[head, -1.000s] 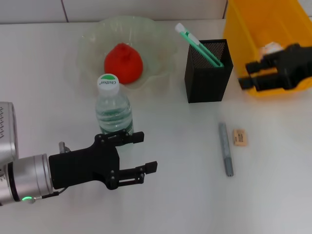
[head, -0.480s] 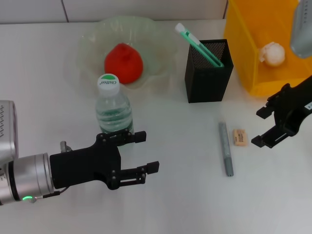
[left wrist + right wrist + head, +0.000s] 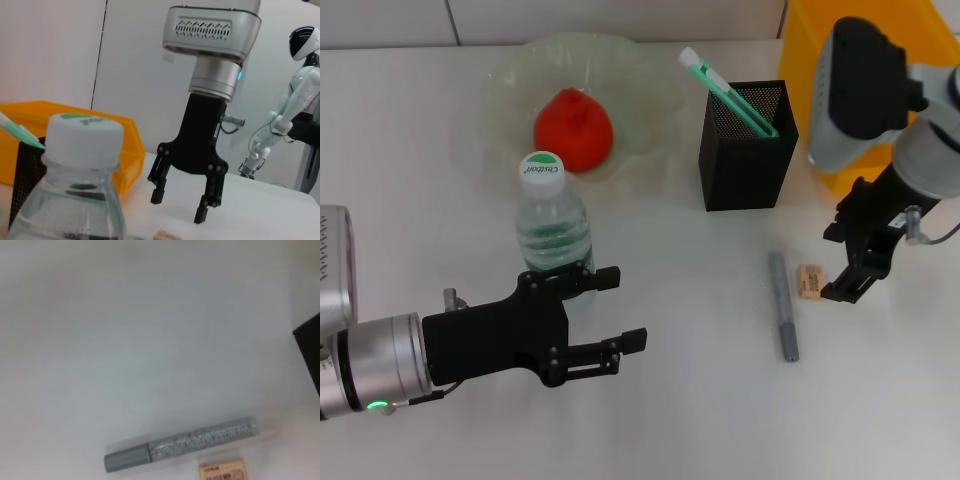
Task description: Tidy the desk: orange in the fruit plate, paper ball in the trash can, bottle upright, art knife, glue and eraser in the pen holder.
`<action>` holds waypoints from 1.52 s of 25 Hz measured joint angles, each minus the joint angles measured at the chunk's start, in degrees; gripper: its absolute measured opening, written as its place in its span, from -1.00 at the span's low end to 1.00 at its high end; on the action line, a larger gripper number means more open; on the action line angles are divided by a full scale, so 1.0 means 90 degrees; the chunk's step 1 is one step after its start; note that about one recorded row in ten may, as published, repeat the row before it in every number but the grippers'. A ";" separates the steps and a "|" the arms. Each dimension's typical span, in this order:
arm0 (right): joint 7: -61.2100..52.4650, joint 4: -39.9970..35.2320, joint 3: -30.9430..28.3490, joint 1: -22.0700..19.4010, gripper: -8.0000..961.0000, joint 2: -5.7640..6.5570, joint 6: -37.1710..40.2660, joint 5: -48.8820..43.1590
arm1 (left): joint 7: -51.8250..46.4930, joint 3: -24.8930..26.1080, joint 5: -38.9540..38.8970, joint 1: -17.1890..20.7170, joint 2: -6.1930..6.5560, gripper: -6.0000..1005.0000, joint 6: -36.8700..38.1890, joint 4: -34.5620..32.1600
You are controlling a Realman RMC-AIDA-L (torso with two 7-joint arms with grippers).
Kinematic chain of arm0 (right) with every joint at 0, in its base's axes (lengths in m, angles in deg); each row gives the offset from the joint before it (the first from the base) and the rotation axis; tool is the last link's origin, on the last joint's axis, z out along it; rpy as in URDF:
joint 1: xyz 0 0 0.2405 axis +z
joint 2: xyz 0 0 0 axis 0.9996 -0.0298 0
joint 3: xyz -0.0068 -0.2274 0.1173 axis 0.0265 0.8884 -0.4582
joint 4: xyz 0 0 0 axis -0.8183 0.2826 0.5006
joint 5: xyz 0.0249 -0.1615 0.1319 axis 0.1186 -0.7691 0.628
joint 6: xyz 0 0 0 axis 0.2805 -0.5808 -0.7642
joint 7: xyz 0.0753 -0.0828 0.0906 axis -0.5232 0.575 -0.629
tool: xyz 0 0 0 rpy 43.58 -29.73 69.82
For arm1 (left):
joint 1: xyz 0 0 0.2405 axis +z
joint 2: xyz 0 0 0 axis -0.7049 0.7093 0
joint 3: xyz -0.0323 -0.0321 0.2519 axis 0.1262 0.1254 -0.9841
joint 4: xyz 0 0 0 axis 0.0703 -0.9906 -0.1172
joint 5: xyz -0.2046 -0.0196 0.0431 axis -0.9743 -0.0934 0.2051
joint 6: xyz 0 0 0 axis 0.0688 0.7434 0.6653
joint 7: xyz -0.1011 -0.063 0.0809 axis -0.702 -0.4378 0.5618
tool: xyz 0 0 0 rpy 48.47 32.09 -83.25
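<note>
Head view, with the pen holder (image 3: 745,145) as landmark: black mesh box upright on the white desk (image 3: 670,420). Art knife (image 3: 728,92) inside it, leaning, cap end sticking out toward the fruit plate (image 3: 510,75). Fruit plate well to the left of the pen holder, with the orange (image 3: 573,129) lying in it. Bottle (image 3: 552,226) upright, in front of the plate and left of the pen holder. Trash can (image 3: 810,60) just to the right of the pen holder, mostly hidden behind the right arm; paper ball not visible now. Glue (image 3: 783,305) flat on the desk in front of the pen holder, a little to the right. Eraser (image 3: 809,280) just beside the glue, on its right, not touching.

Right gripper (image 3: 846,262) pointing down, just right of the eraser, jaws apart and holding nothing. Same gripper (image 3: 179,209) visible from the left wrist view, above the desk and not touching it, fingers spread.

Left gripper (image 3: 617,309) low over the desk, far left and in front of the pen holder, close to the base of the bottle, jaws apart, nothing between them.

Right wrist view: glue (image 3: 182,447) and eraser (image 3: 223,472) side by side on the desk.
</note>
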 joint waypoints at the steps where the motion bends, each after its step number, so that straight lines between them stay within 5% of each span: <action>1: 0.0007 0.0162 0.0090 0.0051 0.59 -0.0007 -0.0139 0.0002 | 0.0003 0.0006 -0.0008 0.0000 -0.0005 0.56 -0.0011 0.0000; 8: 0.0011 0.0970 0.0543 0.0307 0.59 -0.0045 -0.0793 0.0023 | -0.0004 0.0023 -0.0020 -0.0009 -0.0005 0.56 -0.0019 0.0000; 27: 0.0000 0.1269 0.0668 0.0379 0.54 -0.0049 -0.1099 0.0201 | -0.0012 0.0024 -0.0019 -0.0078 -0.0005 0.56 -0.0033 0.0000; 38: -0.0016 0.1250 0.0653 0.0320 -0.19 -0.0045 -0.1096 0.0182 | -0.0022 0.0025 -0.0018 -0.0066 -0.0005 0.56 -0.0033 0.0003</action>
